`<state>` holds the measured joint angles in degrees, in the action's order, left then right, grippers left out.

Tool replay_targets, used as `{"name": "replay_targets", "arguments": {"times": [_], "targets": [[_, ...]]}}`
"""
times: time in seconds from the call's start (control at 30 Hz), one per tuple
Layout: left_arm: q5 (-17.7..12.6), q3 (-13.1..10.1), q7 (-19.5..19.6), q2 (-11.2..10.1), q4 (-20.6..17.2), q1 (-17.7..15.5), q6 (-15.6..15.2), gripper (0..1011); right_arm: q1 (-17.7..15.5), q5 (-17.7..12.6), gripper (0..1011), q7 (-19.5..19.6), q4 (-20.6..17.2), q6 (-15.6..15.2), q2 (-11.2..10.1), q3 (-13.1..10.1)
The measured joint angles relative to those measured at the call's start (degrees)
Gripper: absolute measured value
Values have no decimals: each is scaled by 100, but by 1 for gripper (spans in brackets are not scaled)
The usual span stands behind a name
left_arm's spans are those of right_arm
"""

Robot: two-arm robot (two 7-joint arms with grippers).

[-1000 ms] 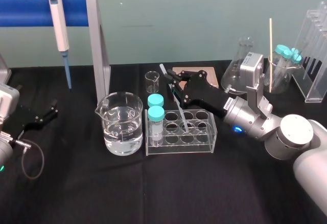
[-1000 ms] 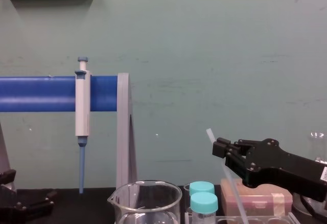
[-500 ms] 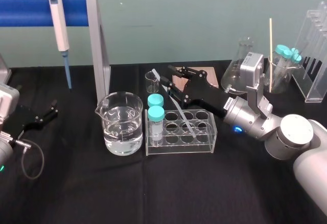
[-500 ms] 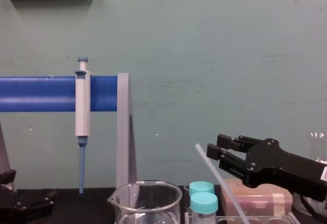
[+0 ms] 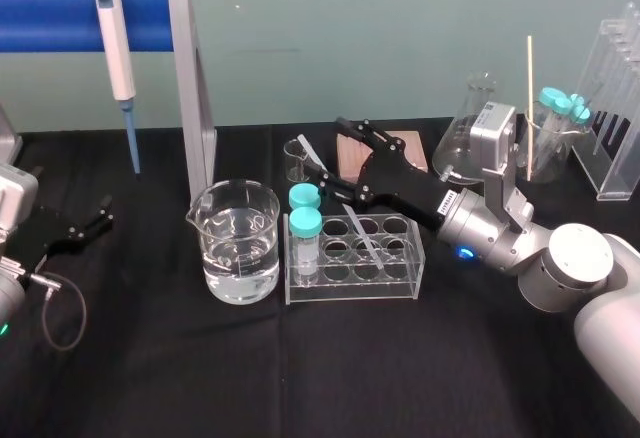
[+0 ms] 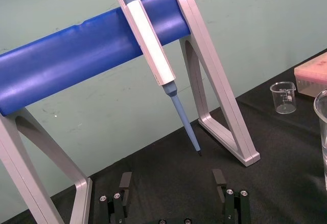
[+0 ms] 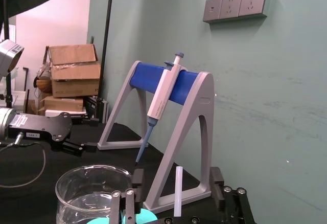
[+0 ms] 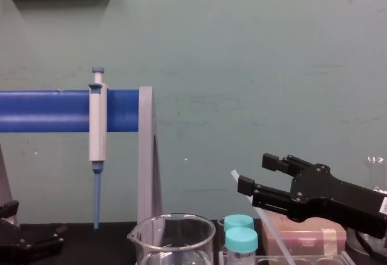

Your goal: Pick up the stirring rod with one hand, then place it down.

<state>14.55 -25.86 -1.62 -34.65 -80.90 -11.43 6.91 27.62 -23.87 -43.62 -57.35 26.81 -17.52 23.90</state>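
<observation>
Progress: the stirring rod (image 5: 310, 153) is not in my grip. It leans in the rack (image 5: 395, 276), so the put-down is finished. I have just let go of it.
Left gripper (image 5: 85, 226): parked at 9 o'clock on the table, fingers spread, holding nothing.
Rack: nearest of the glassware. The rod's foot sits in one of its wells, and its top tilts toward 11 o'clock.
Capped tubes (image 5: 305, 223): they stand in the rack's 9 o'clock end, close to the rod's lean.
Large beaker (image 5: 238, 243): holds water and sits just beside the rack at 9 o'clock. I judge it the likeliest thing to be bumped.
Right gripper (image 5: 331, 148): over the rack's far edge, fingers wide apart, one on either side of the rod, with no clamp on it.
Small beaker (image 5: 297, 158): just behind the rod's top.
Flask (image 5: 470, 133): at 2 o'clock of my right gripper, behind its wrist.
Pipette (image 5: 115, 48): hangs on the blue stand (image 5: 190, 98) at 10 o'clock, well apart.
</observation>
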Motion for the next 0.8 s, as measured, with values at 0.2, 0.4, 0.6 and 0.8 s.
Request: {"name": "replay_targets", "arguments": {"times": [0.2, 0.4, 0.6, 0.8], "targets": [[0, 0, 0, 0, 0, 0, 0, 1000, 0, 0, 964, -2, 0, 0, 0, 0], [0, 0, 0, 0, 0, 0, 0, 1000, -2, 4, 1002, 0, -5, 0, -1, 0], [0, 0, 0, 0, 0, 0, 0, 1000, -117, 113, 1000, 234, -312, 28, -61, -81], [0, 0, 0, 0, 0, 0, 0, 1000, -328, 268, 1002, 694, -706, 66, -82, -270]]}}
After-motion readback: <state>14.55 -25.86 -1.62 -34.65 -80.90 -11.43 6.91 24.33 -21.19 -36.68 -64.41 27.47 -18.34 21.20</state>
